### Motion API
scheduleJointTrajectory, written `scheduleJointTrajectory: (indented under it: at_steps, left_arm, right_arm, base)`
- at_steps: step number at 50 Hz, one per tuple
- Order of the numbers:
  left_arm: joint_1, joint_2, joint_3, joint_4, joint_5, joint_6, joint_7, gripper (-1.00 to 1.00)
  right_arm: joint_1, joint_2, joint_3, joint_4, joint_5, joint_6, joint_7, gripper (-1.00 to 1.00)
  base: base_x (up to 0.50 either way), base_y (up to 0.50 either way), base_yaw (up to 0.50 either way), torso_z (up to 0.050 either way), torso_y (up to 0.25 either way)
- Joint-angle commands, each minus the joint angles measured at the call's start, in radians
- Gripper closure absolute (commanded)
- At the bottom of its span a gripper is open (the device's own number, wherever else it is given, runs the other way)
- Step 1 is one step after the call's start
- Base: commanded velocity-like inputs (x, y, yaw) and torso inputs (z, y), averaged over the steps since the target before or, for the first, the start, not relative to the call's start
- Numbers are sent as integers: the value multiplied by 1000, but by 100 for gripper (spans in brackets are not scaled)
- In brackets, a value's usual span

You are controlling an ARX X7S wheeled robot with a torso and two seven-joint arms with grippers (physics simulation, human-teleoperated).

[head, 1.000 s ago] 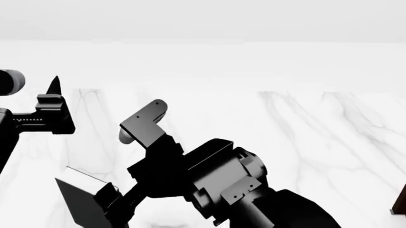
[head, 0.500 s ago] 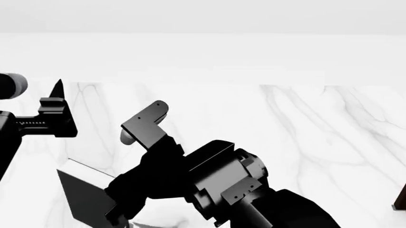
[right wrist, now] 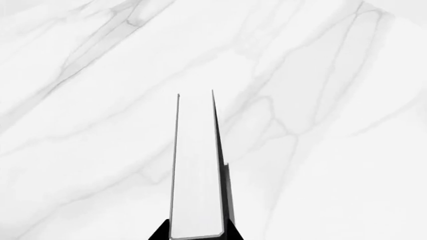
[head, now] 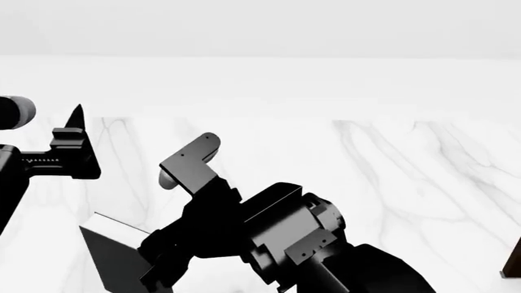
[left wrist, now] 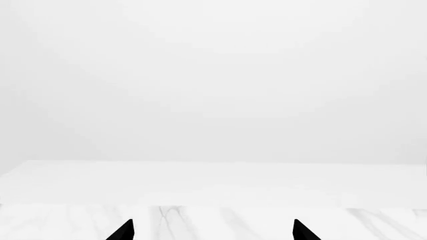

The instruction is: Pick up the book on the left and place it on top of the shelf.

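inspector: since the earlier head frames, the book (head: 114, 256) has risen slightly at lower left of the frame, and the right gripper (head: 167, 268) has shifted with it; the left gripper (head: 73, 131) sits much as before at the left edge.

assistant: state of the right fingers?

inspector: pinching the book. in the right wrist view the book (right wrist: 195, 165) runs straight out from between the fingers (right wrist: 160, 234), white page edges facing the camera, dark cover on either flank. its long axis lies along the line of the fingers.

assistant: and the left?

inspector: spread, with nothing between them; two dark tips (left wrist: 123, 231) show well apart at the bottom of the left wrist frame, over the marble worktop (left wrist: 220, 220).

assistant: where is the shelf?

inspector: only a dark brown sliver, the shelf (head: 513, 262), at the lower right edge of the head frame. its top board is not visible.

assistant: so the deciding relation?

inspector: book at lower left, shelf at far right, well apart. the right arm carries the book and is, in my judgement, the nearer to the shelf. the carry should run rightward across the worktop (head: 391, 183), then upward.
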Motion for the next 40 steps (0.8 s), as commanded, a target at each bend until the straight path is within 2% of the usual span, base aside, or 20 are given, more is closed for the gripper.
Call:
scheduleJointTrajectory:
  at_steps: [1, 17, 21, 25, 27, 28, 32, 40]
  left_arm:
    - [0, -2, -3, 4, -13, -4, 0, -100]
    - [2, -4, 0, 2, -17, 6, -4, -100]
    - [2, -6, 2, 1, -12, 11, -10, -100]
    - [-3, -7, -1, 8, -16, 4, -14, -100]
    - [-5, -8, -1, 9, -17, 3, -16, -100]
    - [-7, -8, 1, 8, -15, 4, -17, -100]
    - [-11, -5, 7, 3, -14, 6, -19, -100]
    - [-9, -9, 3, 6, -19, 4, -22, -100]
  right_arm:
    - [9, -1, 26, -6, -6, -6, -4, 100]
    - [20, -1, 25, -8, -9, -7, 9, 100]
    - [76, -1, 30, 4, -21, -2, 50, 100]
    - [157, 0, 12, 38, -74, -6, 139, 100]
    - [193, 32, -41, -23, -156, -26, 270, 100]
    - [228, 62, -104, -88, -254, -44, 413, 100]
    - [275, 85, -177, -136, -355, -6, 582, 100]
    - [321, 71, -331, -137, -555, 79, 803, 100]
  base:
    - [0, 0, 0, 0, 250]
    - [0, 0, 0, 0, 250]
    - [0, 0, 0, 0, 33]
    - [0, 0, 0, 0, 0]
    - [0, 0, 0, 0, 0]
    - [0, 0, 0, 0, 0]
    - [0, 0, 0, 0, 0]
    - [0, 0, 0, 0, 0]
